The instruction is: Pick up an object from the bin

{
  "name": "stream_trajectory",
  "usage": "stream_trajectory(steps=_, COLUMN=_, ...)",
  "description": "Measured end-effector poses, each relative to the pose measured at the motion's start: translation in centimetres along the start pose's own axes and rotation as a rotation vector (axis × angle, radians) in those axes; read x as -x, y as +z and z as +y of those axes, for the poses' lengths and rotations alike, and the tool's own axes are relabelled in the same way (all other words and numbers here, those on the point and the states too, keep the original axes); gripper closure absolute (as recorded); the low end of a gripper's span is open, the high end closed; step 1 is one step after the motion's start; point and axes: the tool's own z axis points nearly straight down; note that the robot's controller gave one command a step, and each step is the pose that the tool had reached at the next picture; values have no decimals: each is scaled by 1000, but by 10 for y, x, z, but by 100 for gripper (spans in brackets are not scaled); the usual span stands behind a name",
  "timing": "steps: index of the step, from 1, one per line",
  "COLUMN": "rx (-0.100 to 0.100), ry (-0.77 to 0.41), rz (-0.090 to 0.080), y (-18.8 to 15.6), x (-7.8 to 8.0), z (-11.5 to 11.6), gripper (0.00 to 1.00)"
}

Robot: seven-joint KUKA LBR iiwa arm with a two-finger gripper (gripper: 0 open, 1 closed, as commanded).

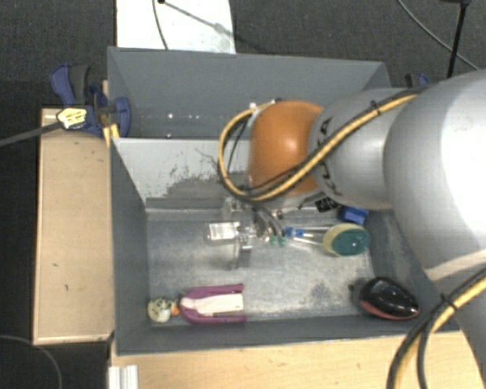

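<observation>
Jaws low near the bin (pixel 134 217) floor, their opening cannot be told, no thing seen between them | teal-headed brush (pixel 344 240) just beside jaws, arm side, clear handle toward them | judgement: centre across handle, close squarely, lift 1 thing straight up.

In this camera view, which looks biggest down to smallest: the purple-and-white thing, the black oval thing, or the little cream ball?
1. Black oval thing and purple-and-white thing: about alike, too close to rank.
2. Cream ball: clearly smallest.
</observation>
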Motion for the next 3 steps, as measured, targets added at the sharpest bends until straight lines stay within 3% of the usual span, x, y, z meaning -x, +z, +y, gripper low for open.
stream_trajectory(steps=1, rx=1, ry=5, rz=-2, y=-1, x=1, z=0, gripper=0)
stream_trajectory(steps=2, rx=1, ry=7, rz=-2, y=-1, x=1, z=0, gripper=100)
stream_trajectory(steps=3, rx=2, ry=9, rz=-12, y=-100, x=3, z=0, gripper=100)
